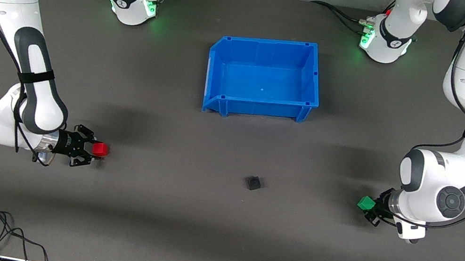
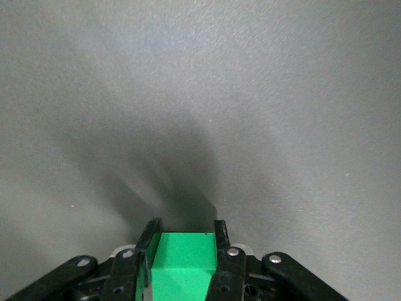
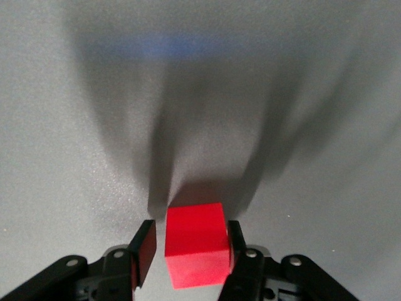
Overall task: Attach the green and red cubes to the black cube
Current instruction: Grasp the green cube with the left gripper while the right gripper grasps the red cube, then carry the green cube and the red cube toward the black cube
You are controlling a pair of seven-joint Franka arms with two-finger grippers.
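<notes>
Only front view shows black cube (image 1: 254,183), blue bin (image 1: 263,78).

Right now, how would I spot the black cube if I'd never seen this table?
Find the big blue bin mid-table. Nearer the front camera from it, alone on the grey mat, sits the black cube. Unlike the red cube and green cube, no tool holds it.

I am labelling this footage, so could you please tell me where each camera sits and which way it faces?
Front view: high across the table, facing both arms, the blue plastic bin and the small matte black cube.
Left wrist view: on the left arm, facing the mat; left end effector grips the green cube.
Right wrist view: on the right arm; right end effector around the red cube.
Shared: front view shows both cubes.
</notes>
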